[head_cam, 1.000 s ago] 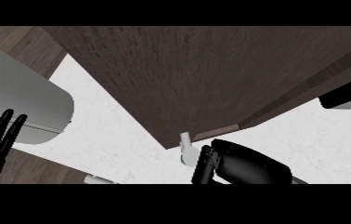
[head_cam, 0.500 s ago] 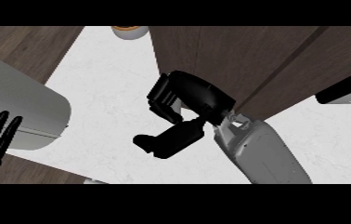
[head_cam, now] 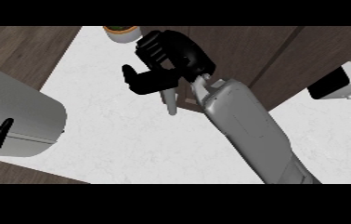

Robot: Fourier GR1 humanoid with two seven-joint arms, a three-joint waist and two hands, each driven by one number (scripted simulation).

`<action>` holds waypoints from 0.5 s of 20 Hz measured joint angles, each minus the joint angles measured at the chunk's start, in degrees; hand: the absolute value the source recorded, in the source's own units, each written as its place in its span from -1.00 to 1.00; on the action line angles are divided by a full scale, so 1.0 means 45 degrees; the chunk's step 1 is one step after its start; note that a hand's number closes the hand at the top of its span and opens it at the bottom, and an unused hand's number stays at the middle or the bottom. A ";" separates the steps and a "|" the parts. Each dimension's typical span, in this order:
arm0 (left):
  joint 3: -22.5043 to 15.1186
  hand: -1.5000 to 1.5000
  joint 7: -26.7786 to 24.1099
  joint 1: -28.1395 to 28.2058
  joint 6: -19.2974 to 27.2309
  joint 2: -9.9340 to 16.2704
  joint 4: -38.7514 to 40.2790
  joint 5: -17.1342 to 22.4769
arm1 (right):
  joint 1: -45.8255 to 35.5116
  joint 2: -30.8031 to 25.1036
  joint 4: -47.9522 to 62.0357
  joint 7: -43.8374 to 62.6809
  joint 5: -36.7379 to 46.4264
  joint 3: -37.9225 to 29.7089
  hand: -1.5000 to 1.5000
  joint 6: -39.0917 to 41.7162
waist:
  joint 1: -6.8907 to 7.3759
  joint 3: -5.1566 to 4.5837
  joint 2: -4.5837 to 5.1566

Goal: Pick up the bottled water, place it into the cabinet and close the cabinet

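My right hand (head_cam: 168, 60) sits upper centre of the frame, fingers curled against the dark cabinet door (head_cam: 240, 56), thumb out left beside the pale handle (head_cam: 168, 101). Bottled water not visible. Left hand (head_cam: 5, 130) barely shows at left edge in front of the big grey rounded object; cannot tell its state.

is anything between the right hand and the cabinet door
Nothing visible. The right hand is already against the cabinet door, fingers curled near the pale handle by the door's edge. The bottled water is not in view. Only a fingertip of the left hand shows at the left edge.
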 measured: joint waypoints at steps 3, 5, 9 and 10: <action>0.0081 -1.00 -0.0037 0.0167 -0.0080 -0.0005 0.0028 0.0003 | -0.0192 0.0002 0.0442 -0.0316 -0.0314 0.0203 -1.00 -0.0566 | -0.0095 0.0007 -0.0108; 0.0126 -1.00 -0.0070 0.0307 -0.0145 -0.0023 0.0014 0.0036 | -0.0252 0.0005 0.0577 -0.0384 -0.0609 0.0348 -1.00 -0.0896 | -0.0106 -0.0010 -0.0160; 0.0181 -1.00 -0.0168 0.0421 -0.0255 -0.0079 0.0001 -0.0014 | -0.0363 0.0004 0.0787 -0.0655 -0.1279 0.0610 -1.00 -0.1625 | -0.0144 -0.0052 -0.0206; 0.0224 -1.00 -0.0166 0.0441 -0.0306 -0.0063 0.0050 0.0021 | -0.0424 0.0004 0.0843 -0.0659 -0.1438 0.0687 -1.00 -0.1812 | -0.0159 -0.0055 -0.0208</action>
